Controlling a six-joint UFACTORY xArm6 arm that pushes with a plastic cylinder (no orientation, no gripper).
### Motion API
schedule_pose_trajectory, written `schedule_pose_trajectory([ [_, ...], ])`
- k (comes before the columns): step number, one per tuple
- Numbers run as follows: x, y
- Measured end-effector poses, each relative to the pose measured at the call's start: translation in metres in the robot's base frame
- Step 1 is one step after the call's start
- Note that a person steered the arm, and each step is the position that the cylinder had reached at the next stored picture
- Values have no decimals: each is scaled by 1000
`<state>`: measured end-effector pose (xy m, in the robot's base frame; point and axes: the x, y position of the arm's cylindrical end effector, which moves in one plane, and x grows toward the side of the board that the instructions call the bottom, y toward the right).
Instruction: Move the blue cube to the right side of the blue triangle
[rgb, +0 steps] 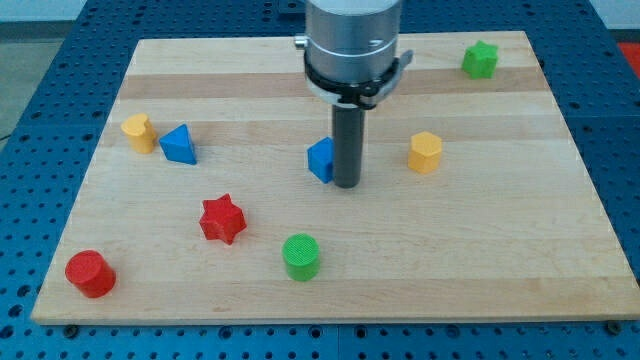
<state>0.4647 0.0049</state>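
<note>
The blue cube (320, 159) sits near the board's middle. My tip (346, 184) stands right against the cube's right side and hides part of it. The blue triangle (179, 145) lies well to the view's left of the cube, in the upper left part of the board, with a yellow block (139, 131) just to its left.
A red star (222, 219) and a red cylinder (90, 273) lie at the lower left. A green cylinder (301, 257) is below the cube. A yellow hexagonal block (425, 152) lies right of my tip. A green star (480, 60) sits at the top right. The wooden board (500, 250) rests on a blue pegboard.
</note>
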Motion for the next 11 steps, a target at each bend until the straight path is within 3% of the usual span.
schedule_pose_trajectory([
  [3,0,-38],
  [5,22,17],
  [6,-9,13],
  [7,-36,-5],
  [11,-42,-100],
])
